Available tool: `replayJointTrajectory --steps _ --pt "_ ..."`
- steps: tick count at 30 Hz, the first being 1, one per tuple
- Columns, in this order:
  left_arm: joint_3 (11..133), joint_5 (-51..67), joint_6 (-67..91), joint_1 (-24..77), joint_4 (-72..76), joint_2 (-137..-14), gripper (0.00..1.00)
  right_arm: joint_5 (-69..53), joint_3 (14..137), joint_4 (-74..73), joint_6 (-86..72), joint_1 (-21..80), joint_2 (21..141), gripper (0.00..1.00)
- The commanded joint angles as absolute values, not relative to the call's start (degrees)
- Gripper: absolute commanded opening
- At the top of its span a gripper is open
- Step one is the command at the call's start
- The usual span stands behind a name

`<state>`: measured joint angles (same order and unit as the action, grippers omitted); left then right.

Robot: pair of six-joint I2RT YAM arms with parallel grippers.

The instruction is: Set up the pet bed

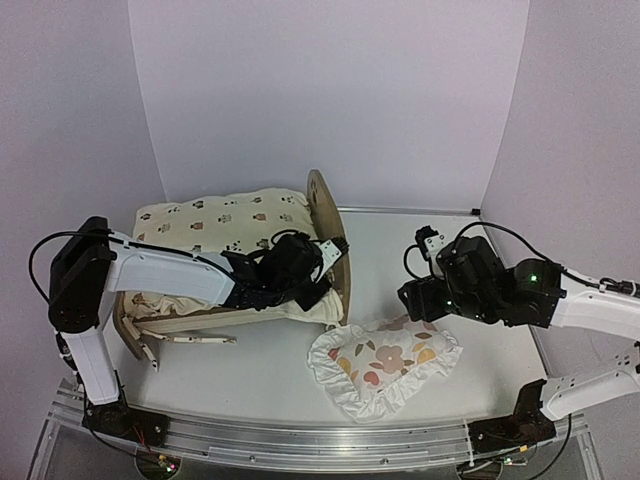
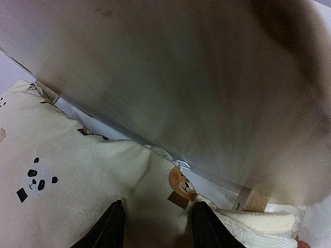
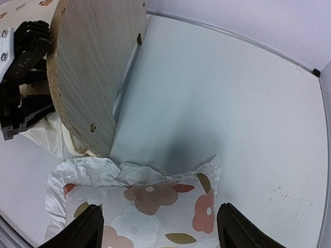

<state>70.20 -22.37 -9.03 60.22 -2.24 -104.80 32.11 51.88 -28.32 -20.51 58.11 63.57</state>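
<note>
Two tools of mine are over the desk. My left tool sits low on the cream animal-print cushion, fingers partly apart; I cannot tell whether they pinch its cloth. That cushion lies on the pet bed, at the desk's left. My right tool hangs wide open above the floral pillow, beside the bed's headboard.

The white-and-black left arm reaches low toward the right, elbow bent. Its black two-finger left gripper points down, fingers partly apart. The matching right arm stretches leftward, and its black right gripper is angled downward — fingers spread wide.
</note>
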Motion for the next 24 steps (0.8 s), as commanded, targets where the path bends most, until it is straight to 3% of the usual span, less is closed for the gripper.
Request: replayJointTrajectory --steps 1,4,5,16,24 --pt "72.68 -30.49 -9.17 60.12 -4.71 -107.36 0.36 29.83 51.44 -28.11 -22.16 58.08 63.17 0.76" --pt "70.35 -30.44 -8.36 60.12 -1.62 -104.87 0.05 27.50 51.45 -28.14 -22.24 58.05 63.39 0.74" --pt "68.82 -30.47 -7.90 60.12 0.67 -103.17 0.01 26.04 51.66 -27.94 -22.02 58.08 63.68 0.73" --pt "64.73 -28.57 -0.67 60.04 2.03 -87.16 0.00 5.22 53.13 -16.38 -12.71 59.59 71.15 0.58" --pt "64.99 -27.83 2.01 60.06 -3.12 -82.17 0.00 0.74 53.48 -5.11 -8.03 59.83 79.15 0.51"
